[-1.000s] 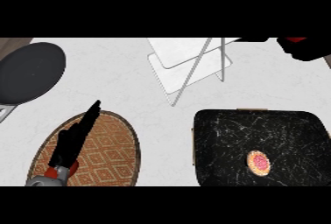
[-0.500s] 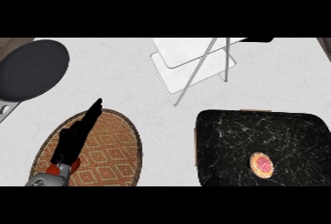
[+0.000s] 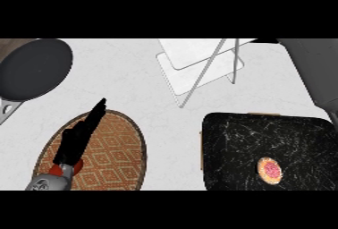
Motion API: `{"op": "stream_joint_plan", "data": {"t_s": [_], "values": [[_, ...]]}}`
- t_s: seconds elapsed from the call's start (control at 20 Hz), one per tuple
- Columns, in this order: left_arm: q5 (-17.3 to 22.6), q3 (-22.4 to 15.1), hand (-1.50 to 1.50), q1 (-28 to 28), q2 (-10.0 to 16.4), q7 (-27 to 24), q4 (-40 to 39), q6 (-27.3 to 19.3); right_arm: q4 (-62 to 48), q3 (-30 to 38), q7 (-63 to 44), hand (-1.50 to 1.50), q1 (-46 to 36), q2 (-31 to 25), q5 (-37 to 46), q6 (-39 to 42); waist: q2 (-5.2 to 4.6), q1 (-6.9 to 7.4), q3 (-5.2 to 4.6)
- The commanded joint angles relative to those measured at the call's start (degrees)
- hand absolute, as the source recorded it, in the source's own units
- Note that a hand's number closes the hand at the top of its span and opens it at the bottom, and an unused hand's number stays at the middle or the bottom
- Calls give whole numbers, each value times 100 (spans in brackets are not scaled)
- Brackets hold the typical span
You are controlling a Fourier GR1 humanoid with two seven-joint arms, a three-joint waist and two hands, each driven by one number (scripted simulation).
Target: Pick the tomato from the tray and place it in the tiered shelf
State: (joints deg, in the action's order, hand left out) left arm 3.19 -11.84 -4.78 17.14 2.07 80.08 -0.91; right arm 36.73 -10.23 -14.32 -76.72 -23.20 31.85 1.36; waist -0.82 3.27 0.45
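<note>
Tomato [image 3: 270,170] sits on the black marbled tray [image 3: 251,134] at lower right, towards the tray's near right part, w/ nothing touching it. It shows a red face w/ a tan rim.

Left hand [image 3: 79,138] comes in from the lower left and lies over a brown oval mat [image 3: 112,152] w/ a diamond pattern. Its fingers are straight, pointing up and to the right, and it holds nothing. It's well apart from the tray and the tomato.

Right hand doesn't show. A grey shape [image 3: 310,67] fills the upper right corner, above the tray; it's my right arm.

Shelf [image 3: 198,62] stands at top centre on the white counter [image 3: 132,89]: 2 white tiers on thin grey legs, w/ nothing on the tiers as far as I can see. It's apart from the tray, up and to the left of it.

Dark pan [image 3: 30,67] at upper left, its handle running off the left edge.
</note>
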Motion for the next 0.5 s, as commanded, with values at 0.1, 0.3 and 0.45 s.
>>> {"op": "stream_joint_plan", "data": {"t_s": [0.1,0.3,0.45], "values": [[-6,-49,0,99,-120,101,-78,30,-1274,53,349,150,-435,565,187,-182,-50,77,-50],[-26,-68,0,98,-180,76,-105,-8,-1343,1156,405,150,-201,967,-1071,41,-90,101,-37],[-65,-107,0,88,-178,86,-25,3,-1578,1877,159,-150,-273,1072,-1804,227,-82,120,-37]]}}
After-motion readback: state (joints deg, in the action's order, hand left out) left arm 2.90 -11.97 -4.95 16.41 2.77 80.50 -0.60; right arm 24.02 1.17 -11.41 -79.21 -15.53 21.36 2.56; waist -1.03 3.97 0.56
